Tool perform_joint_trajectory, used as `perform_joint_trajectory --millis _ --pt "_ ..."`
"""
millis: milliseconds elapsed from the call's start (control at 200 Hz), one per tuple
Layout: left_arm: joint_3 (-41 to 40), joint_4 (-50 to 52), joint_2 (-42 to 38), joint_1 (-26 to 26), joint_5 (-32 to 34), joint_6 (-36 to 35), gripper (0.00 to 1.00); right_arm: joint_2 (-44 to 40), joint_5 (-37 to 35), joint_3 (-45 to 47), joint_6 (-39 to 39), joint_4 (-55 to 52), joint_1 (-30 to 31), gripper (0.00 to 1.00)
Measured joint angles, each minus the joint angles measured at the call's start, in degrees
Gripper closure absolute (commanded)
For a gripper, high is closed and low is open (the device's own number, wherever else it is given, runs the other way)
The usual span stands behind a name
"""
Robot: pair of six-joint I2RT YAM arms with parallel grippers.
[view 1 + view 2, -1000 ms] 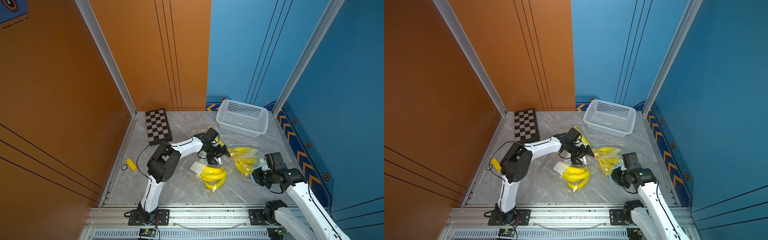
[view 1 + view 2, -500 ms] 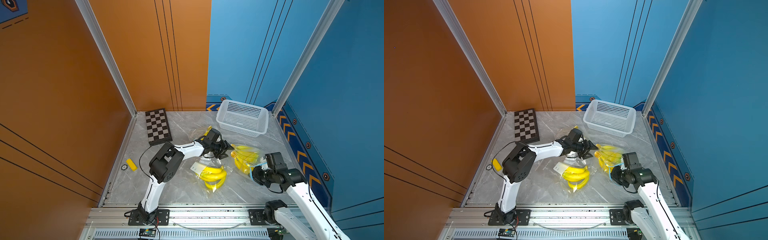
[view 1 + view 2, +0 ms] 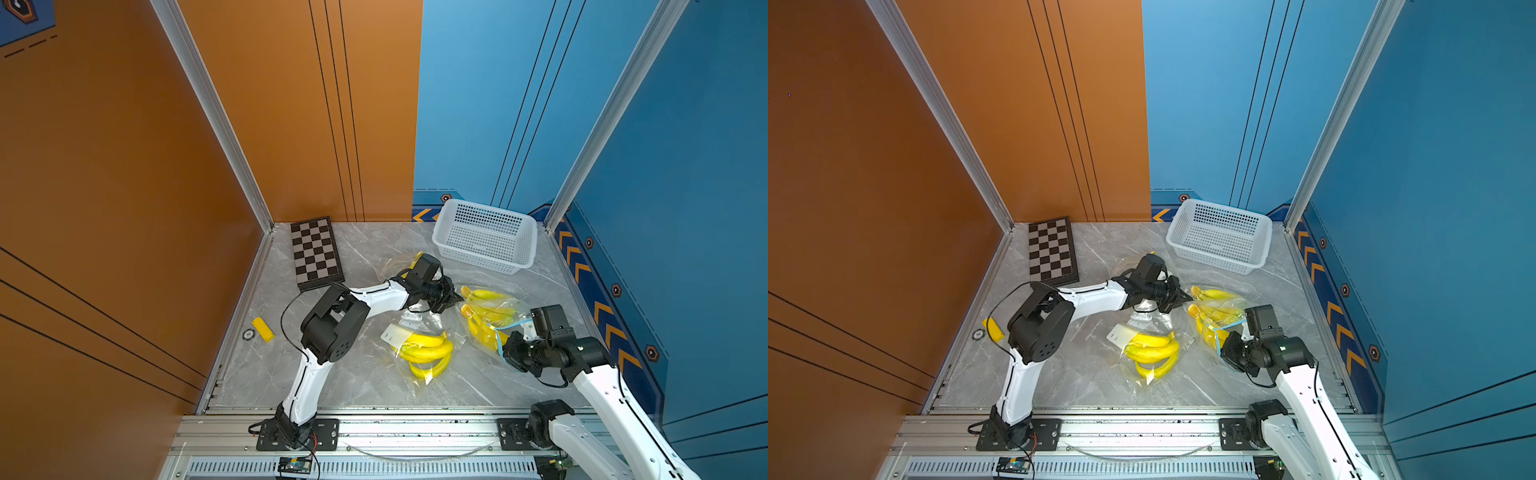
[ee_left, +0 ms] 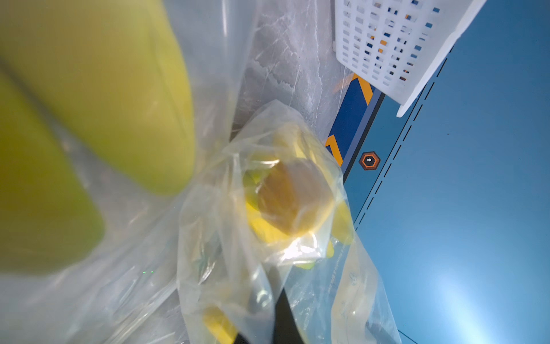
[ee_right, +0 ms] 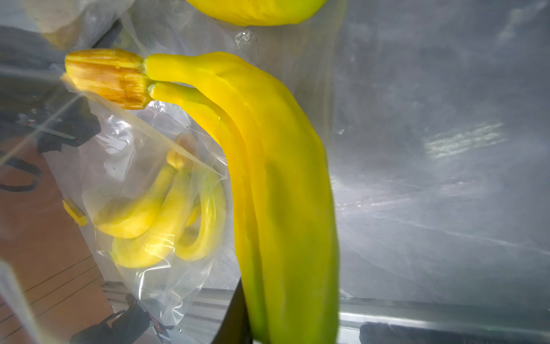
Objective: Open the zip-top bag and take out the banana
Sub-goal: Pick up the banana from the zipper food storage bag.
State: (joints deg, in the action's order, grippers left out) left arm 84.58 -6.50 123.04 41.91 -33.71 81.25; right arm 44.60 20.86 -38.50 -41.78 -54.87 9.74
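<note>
Three clear plastic zip-top bags of yellow bananas (image 3: 424,353) are counted on the grey marble desk (image 3: 365,386). The bag nearest the right edge (image 3: 488,309), bananas inside, lies between both arms. The left fingers (image 3: 452,297) are closed together at its stem end, and the right fingers (image 3: 510,354) are clamped on a banana's end at its open mouth. One white perforated basket (image 3: 478,253) occupies the far right corner, one chessboard (image 3: 316,253) the far left.

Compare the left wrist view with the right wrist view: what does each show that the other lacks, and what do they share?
Only the left wrist view shows the white basket and the blue wall with its orange chevrons. Only the right wrist view shows the small yellow block and the orange wall. Both show yellow bananas inside a clear zip-top bag, close to the lens, and the grey marble table.
</note>
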Motion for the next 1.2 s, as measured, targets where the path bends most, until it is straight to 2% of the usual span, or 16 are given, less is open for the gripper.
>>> perform_joint_trajectory --millis 170,430,626,906,1201 --pt "0.7 2.2 0.0 -0.7 0.0 -1.9 1.0 -0.6 0.0 -2.2 0.0 -2.4 0.0 0.84" --pt "9.2 15.9 0.0 -1.8 1.6 -11.5 1.0 -1.7 0.0 -7.0 0.0 -8.6 0.0 0.84" --pt "9.9 20.4 0.0 -3.6 2.7 -15.0 1.0 -1.9 0.0 -11.9 0.0 -13.0 0.0 0.84" --pt "9.9 22.6 0.0 -5.7 3.1 -17.4 1.0 -2.0 0.2 -16.1 0.1 -17.9 0.0 0.84" --pt "9.9 23.1 0.0 -6.1 3.0 -18.7 1.0 -0.9 1.9 -20.6 4.6 -26.8 0.0 0.83"
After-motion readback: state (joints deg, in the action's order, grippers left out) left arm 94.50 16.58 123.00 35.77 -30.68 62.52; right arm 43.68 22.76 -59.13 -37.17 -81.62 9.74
